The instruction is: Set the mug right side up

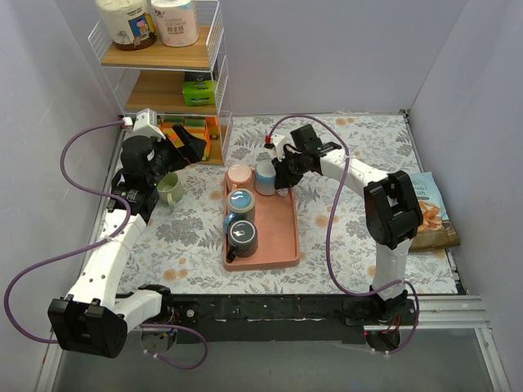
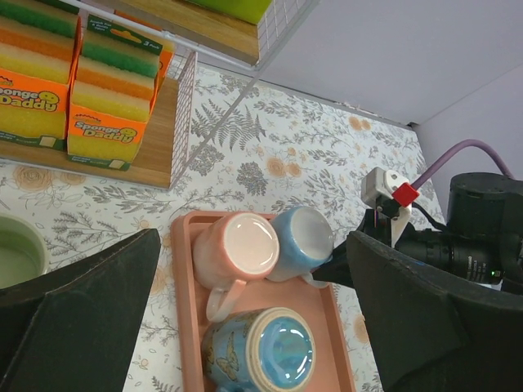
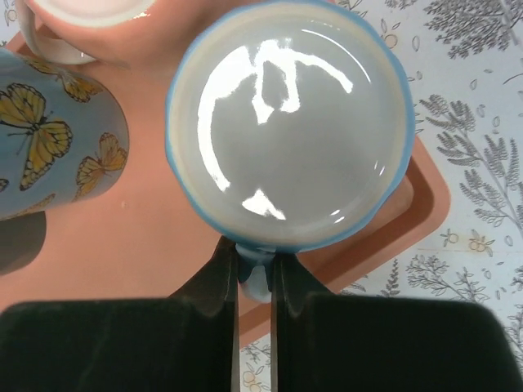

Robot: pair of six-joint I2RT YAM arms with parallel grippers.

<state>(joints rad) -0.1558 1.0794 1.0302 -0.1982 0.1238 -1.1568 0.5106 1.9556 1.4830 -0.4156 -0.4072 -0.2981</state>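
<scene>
1. The step in hand is the grasp. My right gripper is closed on the handle of the blue mug, pinching it from both sides.
2. In the overhead view, the mug stands at the 1 o'clock corner of the pink tray, with its handle pointing to 3 o'clock, toward my wrist. A pink mug sits just beside it at 9 o'clock.
3. I judge the turn not yet begun. The mug rests on the tray, and the pale glossy face pointing up looks like its base, though I cannot be sure.
4. The next move calls for a straight lift clear of the neighbours, then a half roll of my wrist before setting it down.
5. My right arm rises from its base at 5 o'clock, bends at the elbow, and the forearm runs toward 10 o'clock, with the wrist low at the tray's edge.
6. My left gripper is wide open and empty, near the shelf at 10 o'clock.
</scene>
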